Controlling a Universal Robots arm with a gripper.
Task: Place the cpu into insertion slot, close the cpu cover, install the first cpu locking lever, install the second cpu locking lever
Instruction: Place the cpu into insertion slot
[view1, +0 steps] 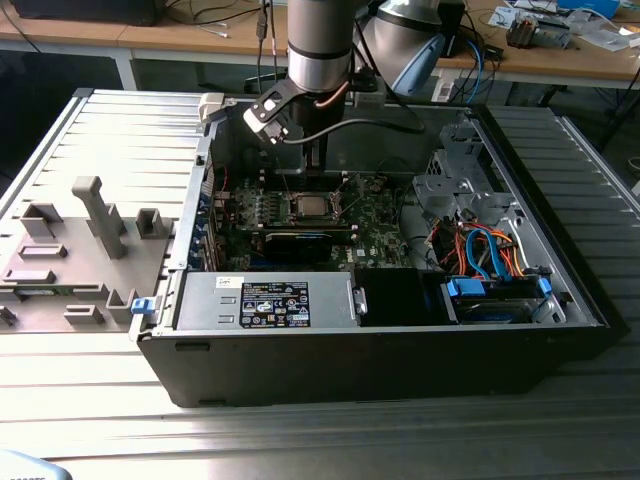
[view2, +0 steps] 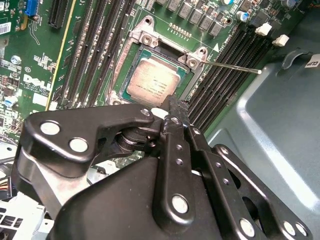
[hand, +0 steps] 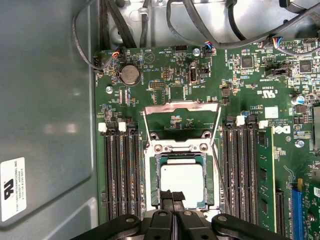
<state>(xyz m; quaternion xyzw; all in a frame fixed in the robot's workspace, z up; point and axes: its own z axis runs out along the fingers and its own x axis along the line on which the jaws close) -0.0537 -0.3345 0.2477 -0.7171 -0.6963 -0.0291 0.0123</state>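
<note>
The cpu (hand: 181, 184), a flat square chip with a silvery-tan top, lies in the insertion slot (hand: 156, 182) on the green motherboard (hand: 165, 80). It also shows in the second wrist view (view2: 152, 82) and in the exterior view (view1: 306, 206). The cpu cover (hand: 181, 106), a thin silver frame, stands swung back on its hinge, away from the chip. Thin wire levers (hand: 216, 132) run beside the socket, and one rod (view2: 235, 66) sticks out sideways. My gripper (hand: 172, 196) hangs just above the chip's edge, its black fingertips (view2: 173, 106) shut together with nothing between them.
Black memory slots (hand: 122, 170) flank the socket on both sides (hand: 240, 165). The open computer case (view1: 400, 370) surrounds the board, with a power supply (view1: 265, 300), drive bay and coloured cables (view1: 480, 250). A grey fixture block (view1: 70, 250) sits at the exterior view's left.
</note>
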